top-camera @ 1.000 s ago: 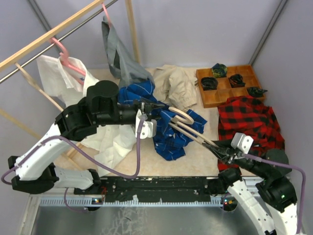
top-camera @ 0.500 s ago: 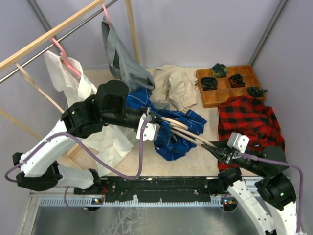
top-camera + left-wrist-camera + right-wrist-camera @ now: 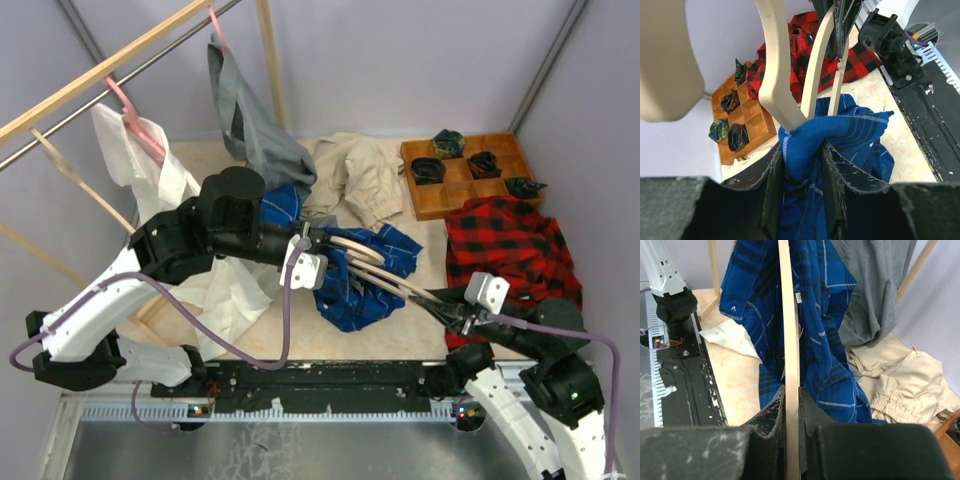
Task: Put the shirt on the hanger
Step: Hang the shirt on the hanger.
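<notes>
The royal-blue checked shirt (image 3: 352, 280) hangs bunched in mid-air above the middle of the table. My left gripper (image 3: 312, 243) is part open round a fold of the shirt (image 3: 805, 150), right against the hanger's curved end. The pale beige hanger (image 3: 385, 272) slants from the left gripper down to my right gripper (image 3: 447, 306), which is shut on its thin arm (image 3: 791, 365). In the left wrist view the hanger's arms (image 3: 777, 65) rise just above the held cloth. In the right wrist view the shirt (image 3: 825, 315) drapes behind and round the hanger bar.
A red-and-black plaid shirt (image 3: 510, 250) lies at the right. A wooden tray (image 3: 470, 205) with dark rolled items stands behind it. Beige trousers (image 3: 365, 180) lie at the back centre. A grey garment (image 3: 250, 125) and a white shirt (image 3: 140, 170) on a pink hanger hang from the rail at left.
My left gripper has moved a little toward the near right with the shirt, pulling the cloth along the hanger. The right gripper has barely moved, still holding the hanger.
</notes>
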Tool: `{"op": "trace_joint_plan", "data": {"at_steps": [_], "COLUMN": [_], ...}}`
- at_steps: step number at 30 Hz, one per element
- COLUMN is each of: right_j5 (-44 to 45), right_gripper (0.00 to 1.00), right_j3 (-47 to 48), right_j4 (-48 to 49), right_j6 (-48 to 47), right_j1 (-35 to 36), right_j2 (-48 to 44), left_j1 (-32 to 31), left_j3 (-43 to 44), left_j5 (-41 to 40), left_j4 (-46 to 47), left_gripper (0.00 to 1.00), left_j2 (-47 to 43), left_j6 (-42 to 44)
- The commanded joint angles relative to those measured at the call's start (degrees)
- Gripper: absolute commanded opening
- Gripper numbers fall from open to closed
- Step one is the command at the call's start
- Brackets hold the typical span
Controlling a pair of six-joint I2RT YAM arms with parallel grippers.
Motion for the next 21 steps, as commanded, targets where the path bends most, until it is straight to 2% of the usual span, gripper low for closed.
{"op": "trace_joint_plan", "data": {"at_steps": [1, 8, 10, 13, 14, 17, 21], "right_j5": [-1.79, -3.51, -3.6, -2.51, -1.97, 1.4, 6.63], "right_gripper": [0.01, 0.01, 0.01, 0.02, 0.02, 0.13, 0.36], "right_j3": [0.07, -1.81, -2.02, -1.9, -1.82, -1.38, 1.3], "right_j4": [13.43, 18.75, 19.51, 19.22, 18.97, 18.58, 17.31], "right_j6": [2.5, 5.29, 5.46, 4.91, 4.75, 5.27, 6.78], "right_j1": [0.06, 0.1, 0.06, 0.06, 0.06, 0.06, 0.06], "right_j2": [-0.14, 1.07, 1.38, 1.32, 1.28, 1.06, 1.15], "left_j1": [-0.67, -0.75, -0.71, -0.68, -0.73, -0.75, -0.67], "left_j3": [-1.19, -2.63, -2.75, -3.51, -4.4, -7.91, -13.49], "left_j5": [3.3, 3.95, 3.55, 2.13, 1.35, -1.96, -9.87], "left_j4": [0.52, 2.52, 2.7, 2.7, 4.59, 9.04, 15.97], "left_gripper": [0.38, 0.32, 0.23, 0.0, 0.0, 0.0, 0.0], "left_j2": [0.47, 0.99, 1.13, 0.67, 0.23, -2.75, -6.69], "left_j6": [-1.46, -1.71, -1.73, -1.93, -2.18, -5.22, -11.84]}}
